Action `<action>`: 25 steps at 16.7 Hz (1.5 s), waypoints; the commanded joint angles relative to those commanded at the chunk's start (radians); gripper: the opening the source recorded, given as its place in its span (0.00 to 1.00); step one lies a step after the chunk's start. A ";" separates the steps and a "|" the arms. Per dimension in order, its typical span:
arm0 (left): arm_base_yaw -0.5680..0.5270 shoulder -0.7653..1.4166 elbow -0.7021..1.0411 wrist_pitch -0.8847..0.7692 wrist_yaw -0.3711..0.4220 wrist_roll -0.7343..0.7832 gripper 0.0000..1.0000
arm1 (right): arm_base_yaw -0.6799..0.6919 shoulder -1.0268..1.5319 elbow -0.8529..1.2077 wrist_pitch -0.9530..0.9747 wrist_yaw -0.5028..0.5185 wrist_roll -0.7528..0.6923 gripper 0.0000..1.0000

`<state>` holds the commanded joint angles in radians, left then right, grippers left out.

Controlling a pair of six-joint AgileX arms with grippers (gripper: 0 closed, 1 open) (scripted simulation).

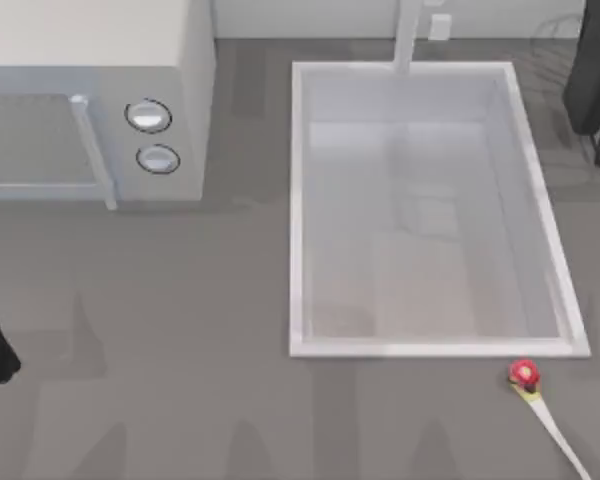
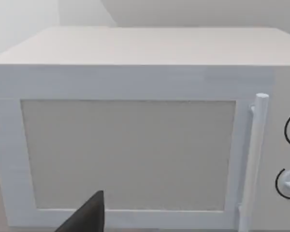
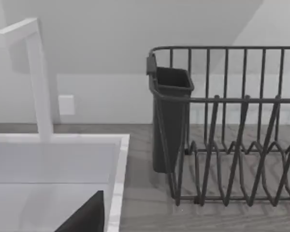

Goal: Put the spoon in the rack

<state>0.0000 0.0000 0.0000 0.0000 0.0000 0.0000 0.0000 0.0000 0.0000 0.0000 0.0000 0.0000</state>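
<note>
**Spoon on table, both arms back**

White rectangular sink basin [image 1: 298, 200] is the landmark. Left arm sits at the table's far left edge, well left of the sink; right wrist view faces the dark wire dish rack [image 3: 232, 145] just right of the sink. Can't tell either gripper's grip state. Red-headed, white-handled spoon [image 1: 536, 397] lies just outside the sink's near-right corner, open grey tabletop [image 1: 180, 400] around it.

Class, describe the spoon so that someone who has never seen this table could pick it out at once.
Find the large white sink in the middle of the table. Just below its lower right corner in the top view lies the spoon, flat on the grey tabletop. Its round red head, yellow neck and thin white handle set it apart.
</note>
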 joint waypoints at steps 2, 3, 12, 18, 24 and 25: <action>0.000 0.000 0.000 0.000 0.000 0.000 1.00 | 0.001 0.001 0.001 -0.001 0.000 0.000 1.00; 0.000 0.000 0.000 0.000 0.000 0.000 1.00 | 0.006 0.012 0.011 -0.012 0.000 0.002 1.00; 0.000 0.000 0.000 0.000 0.000 0.000 1.00 | 0.196 0.569 0.381 -0.433 0.002 0.055 1.00; 0.000 0.000 0.000 0.000 0.000 0.000 1.00 | 0.363 1.108 0.689 -0.805 0.004 0.097 1.00; 0.000 0.000 0.000 0.000 0.000 0.000 1.00 | 0.468 1.404 0.894 -1.026 0.000 0.126 1.00; 0.000 0.000 0.000 0.000 0.000 0.000 1.00 | 0.475 1.424 0.908 -1.040 -0.001 0.128 1.00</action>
<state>0.0000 0.0000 0.0000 0.0000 0.0000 0.0000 0.4750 1.4241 0.9084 -1.0400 -0.0005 0.1281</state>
